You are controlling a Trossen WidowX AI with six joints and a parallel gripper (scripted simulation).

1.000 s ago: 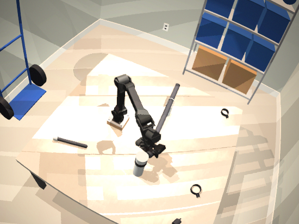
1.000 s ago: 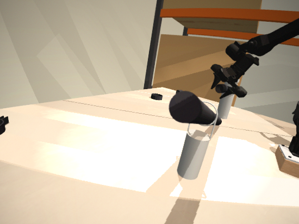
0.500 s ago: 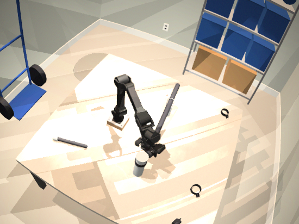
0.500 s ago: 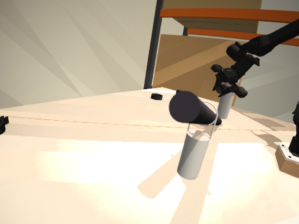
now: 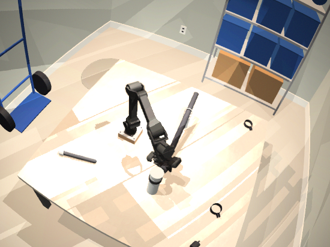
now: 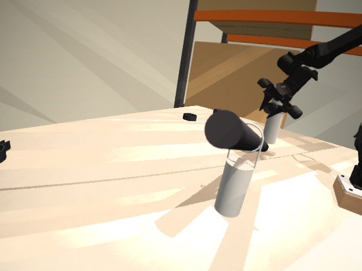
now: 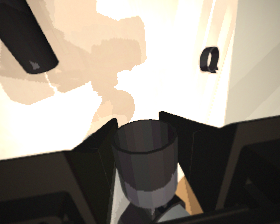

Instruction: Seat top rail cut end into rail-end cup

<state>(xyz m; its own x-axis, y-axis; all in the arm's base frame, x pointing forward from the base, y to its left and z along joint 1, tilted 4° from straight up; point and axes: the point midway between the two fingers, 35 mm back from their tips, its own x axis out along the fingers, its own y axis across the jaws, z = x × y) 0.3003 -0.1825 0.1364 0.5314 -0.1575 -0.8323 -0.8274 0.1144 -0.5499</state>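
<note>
The claw (image 5: 164, 165) (image 6: 267, 110) (image 7: 145, 131) grips the cup (image 6: 271, 107) (image 7: 146, 167), with the rail's (image 5: 180, 127) (image 6: 227, 129) (image 7: 27, 37) end apart toward wrist-view ten o'clock.

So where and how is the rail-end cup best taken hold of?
I'd grip the rail-end cup by its outer side walls, coming from above with one finger on each side. Its wall is round and smooth, the open mouth faces away from the brace band, and nothing should cross that mouth. The end effector has it that way.
</note>
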